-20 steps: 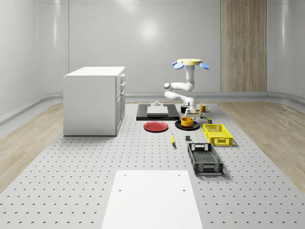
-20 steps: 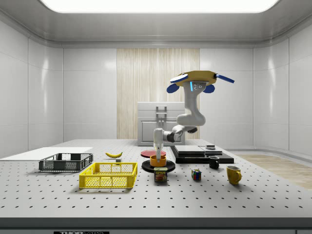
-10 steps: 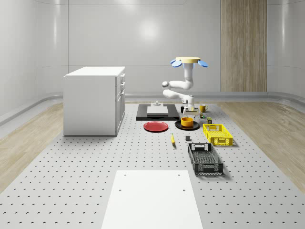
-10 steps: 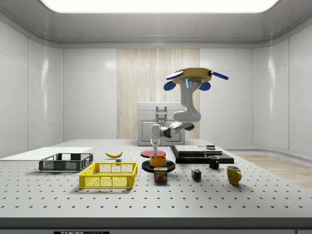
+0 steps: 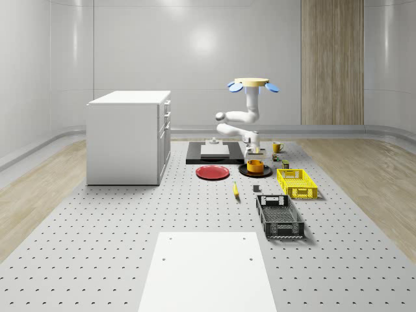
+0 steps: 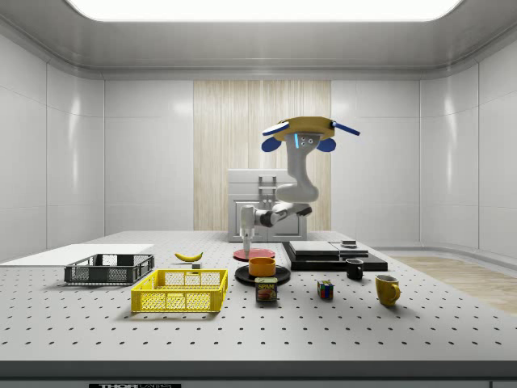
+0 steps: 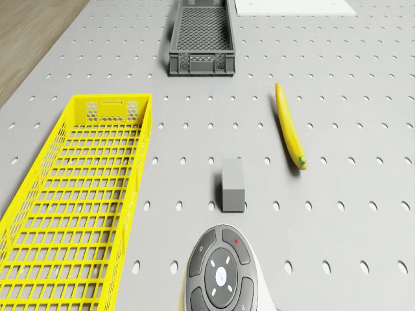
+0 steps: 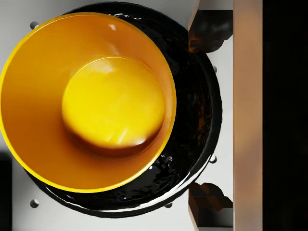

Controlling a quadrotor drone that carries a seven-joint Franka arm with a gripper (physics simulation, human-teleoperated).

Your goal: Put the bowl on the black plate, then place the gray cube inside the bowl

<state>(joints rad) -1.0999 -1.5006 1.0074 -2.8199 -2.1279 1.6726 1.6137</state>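
Wrist view shows the orange bowl [image 8: 86, 101] sitting on the black plate [image 8: 197, 110], with the gripper [image 8: 208, 113] spread wide and empty above the plate's edge. The drone [image 6: 303, 128] hovers over the worktop [image 6: 420, 323] near the plate. The gray cube [image 7: 233, 184] lies between the yellow basket [image 7: 71, 188] and banana [image 7: 289, 126]. Descending off-centre could nudge the small cube away. The cube's far face is hidden.
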